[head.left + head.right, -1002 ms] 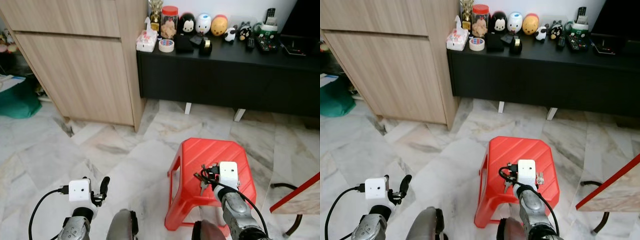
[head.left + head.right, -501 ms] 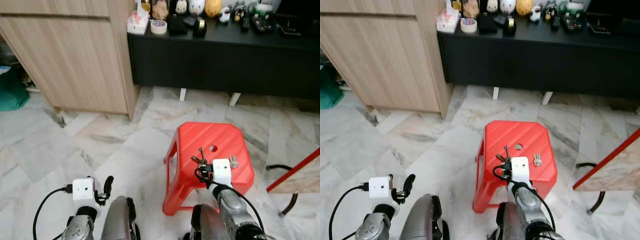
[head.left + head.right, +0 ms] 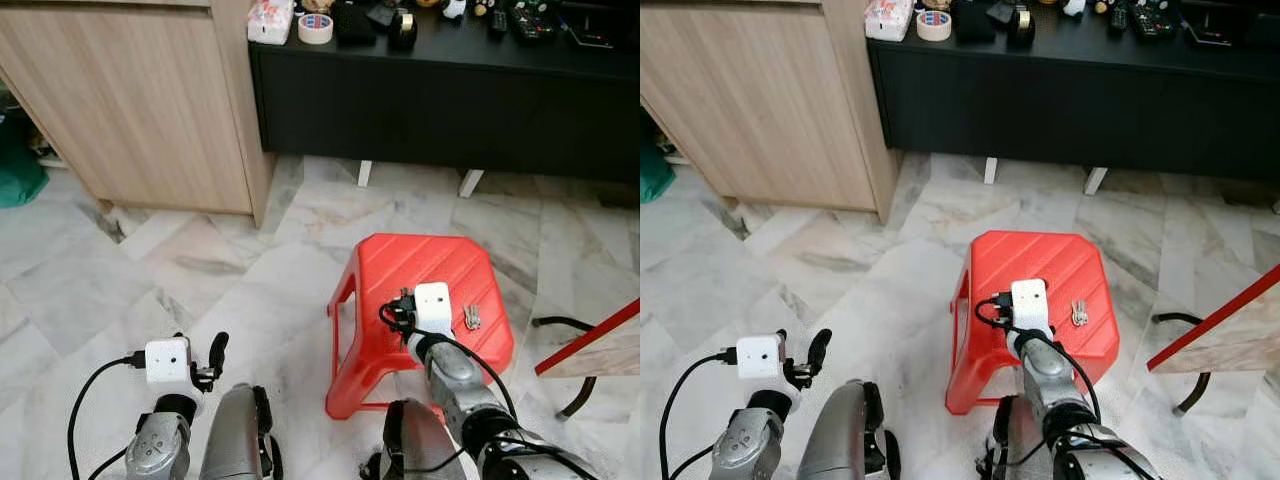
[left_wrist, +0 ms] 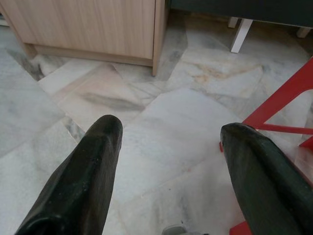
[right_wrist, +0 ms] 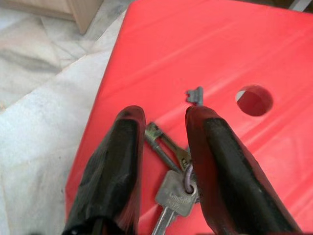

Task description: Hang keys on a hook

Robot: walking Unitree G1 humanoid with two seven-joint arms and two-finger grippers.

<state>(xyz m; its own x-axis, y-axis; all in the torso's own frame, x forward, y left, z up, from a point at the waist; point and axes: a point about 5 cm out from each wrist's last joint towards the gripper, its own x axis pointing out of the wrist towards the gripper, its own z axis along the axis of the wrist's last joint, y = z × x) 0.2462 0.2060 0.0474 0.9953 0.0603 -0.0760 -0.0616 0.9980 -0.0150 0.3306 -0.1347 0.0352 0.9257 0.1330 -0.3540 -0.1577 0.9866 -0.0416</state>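
A bunch of keys (image 5: 172, 196) on a ring lies flat on the red plastic stool (image 3: 440, 265). My right gripper (image 5: 161, 115) is low over the stool's top, open, its two black fingers straddling the bunch; one finger (image 5: 215, 147) rests by the ring. In the eye views the white wrist camera box (image 3: 432, 300) covers that bunch. A second small bunch of keys (image 3: 471, 318) lies on the stool just right of the gripper. My left gripper (image 4: 166, 142) hangs open over the marble floor, to the left of the stool.
A long black cabinet (image 3: 450, 90) with small items on top stands behind the stool. A wooden cupboard (image 3: 130, 110) is at the back left. A red-edged board (image 3: 590, 350) and a curved black metal leg are at the right.
The camera has tilted down and come closer to the stool. My right gripper has moved forward over the stool's top, and the keys that showed ahead of it now lie between its fingers.
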